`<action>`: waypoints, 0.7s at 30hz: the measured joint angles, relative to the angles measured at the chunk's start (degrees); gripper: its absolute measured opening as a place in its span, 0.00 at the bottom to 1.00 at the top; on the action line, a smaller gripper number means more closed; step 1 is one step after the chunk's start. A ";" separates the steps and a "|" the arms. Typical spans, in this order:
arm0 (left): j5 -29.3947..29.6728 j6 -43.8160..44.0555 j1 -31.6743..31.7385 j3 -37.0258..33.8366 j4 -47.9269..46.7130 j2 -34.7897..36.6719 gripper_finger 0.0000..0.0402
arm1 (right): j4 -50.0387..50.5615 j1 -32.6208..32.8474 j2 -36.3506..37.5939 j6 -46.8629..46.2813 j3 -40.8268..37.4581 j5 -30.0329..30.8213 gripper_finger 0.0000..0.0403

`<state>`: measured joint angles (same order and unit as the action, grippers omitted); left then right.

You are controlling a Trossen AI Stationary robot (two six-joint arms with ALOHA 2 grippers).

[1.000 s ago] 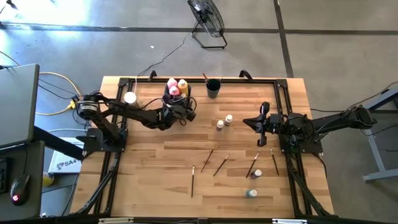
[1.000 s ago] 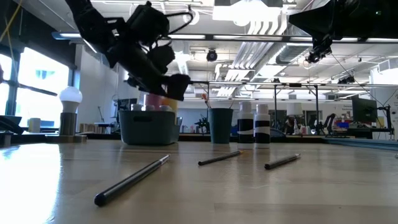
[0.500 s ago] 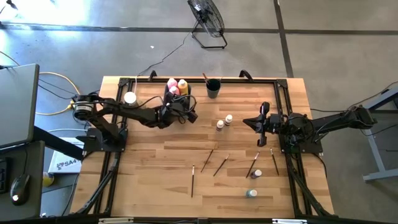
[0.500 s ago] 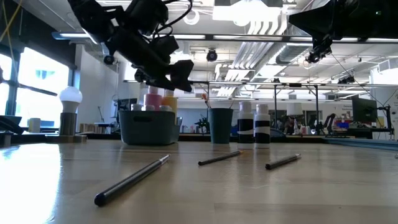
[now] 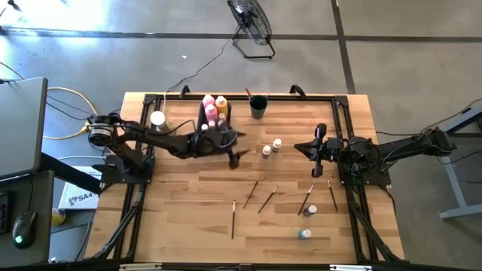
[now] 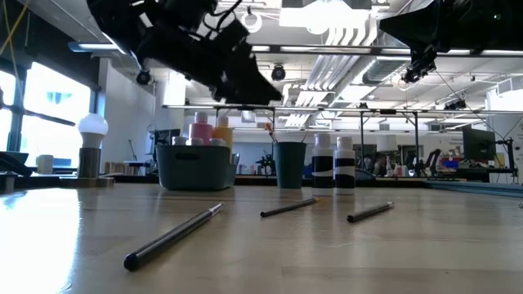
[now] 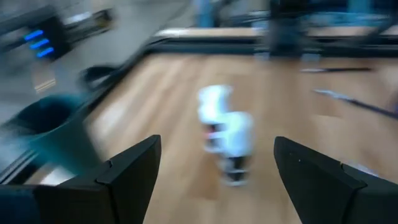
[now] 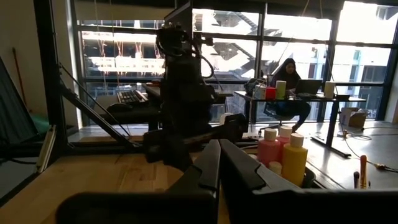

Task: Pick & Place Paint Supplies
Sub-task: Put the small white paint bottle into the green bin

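My left gripper (image 5: 239,147) hangs open above the table, just right of the dark bin (image 5: 203,114) that holds the tall pink bottle (image 5: 209,103) and the tall yellow bottle (image 5: 221,102). It points almost level at two small white-capped paint bottles (image 5: 272,147), which stand upright a short way beyond its fingertips; they show blurred between the fingers (image 7: 227,134) in the left wrist view. Several dark-handled paintbrushes (image 5: 260,196) lie flat on the table's near half, and two more small bottles (image 5: 307,222) stand at the near right. My right gripper (image 5: 311,148) waits shut, raised at the table's right.
A dark cup (image 5: 258,107) with a brush in it stands at the far edge, right of the bin. A white knob on a round base (image 5: 157,118) stands at the far left. Bare wood lies between the left gripper and the brushes.
My left gripper has left the bin, rising and swinging toward the table's right and slightly toward its near edge. It has tipped from pointing steeply down to nearly level. Its fingers have stayed open and carry nothing. The bottles and brushes have not moved.
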<state>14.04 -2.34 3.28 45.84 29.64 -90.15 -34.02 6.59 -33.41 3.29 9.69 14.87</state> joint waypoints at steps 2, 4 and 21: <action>-3.90 -2.17 -0.62 0.00 0.85 0.00 0.76 | -0.02 0.00 0.00 0.00 -0.02 0.00 0.00; -5.51 -3.59 -0.89 0.00 0.80 0.00 0.76 | -0.02 -0.02 0.00 0.00 -0.02 0.00 0.00; -5.55 0.28 -0.67 -0.02 -1.19 -0.02 0.76 | 0.00 0.00 0.00 0.00 0.00 0.00 0.00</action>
<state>8.49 -2.07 2.61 45.82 28.45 -90.17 -34.02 6.59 -33.41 3.29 9.69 14.87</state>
